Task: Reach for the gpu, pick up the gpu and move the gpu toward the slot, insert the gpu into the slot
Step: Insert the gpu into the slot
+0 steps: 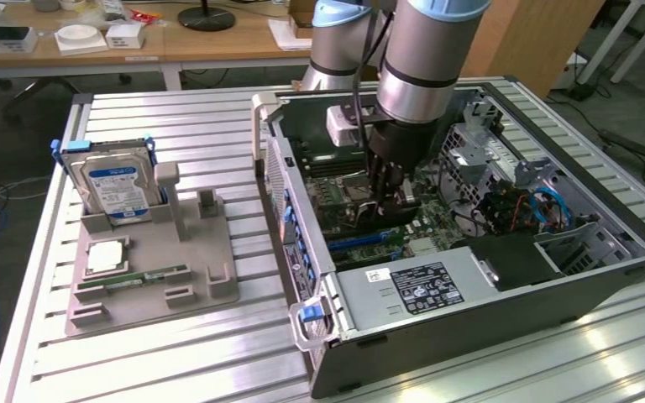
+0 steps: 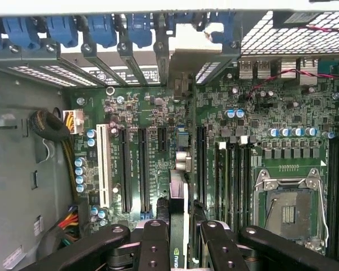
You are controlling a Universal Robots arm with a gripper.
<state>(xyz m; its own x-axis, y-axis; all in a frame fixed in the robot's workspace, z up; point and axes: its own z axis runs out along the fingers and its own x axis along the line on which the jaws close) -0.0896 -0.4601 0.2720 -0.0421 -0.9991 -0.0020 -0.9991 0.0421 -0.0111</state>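
Observation:
My gripper [image 2: 181, 228] is shut on the gpu [image 2: 179, 180], a thin black card seen edge-on, with its silver bracket [image 2: 179, 84] toward the case's rear openings. The card hangs over the green motherboard [image 2: 254, 113], parallel to the long black slots [image 2: 142, 169] and between two of them. The slot right beneath it is hidden by the card, so I cannot tell whether it is seated. In the exterior view the gripper [image 1: 395, 206] reaches down inside the open computer case [image 1: 591, 277], just above the board.
A blue-labelled hard drive [image 1: 115, 185] stands in the grey fixture [image 1: 177, 243] at the exterior view's left, with a processor [image 1: 107, 254] and a memory stick [image 1: 160, 274]. Inside the case are the power supply [image 1: 412, 285], cables [image 1: 547, 206] and the empty processor socket [image 2: 287, 209].

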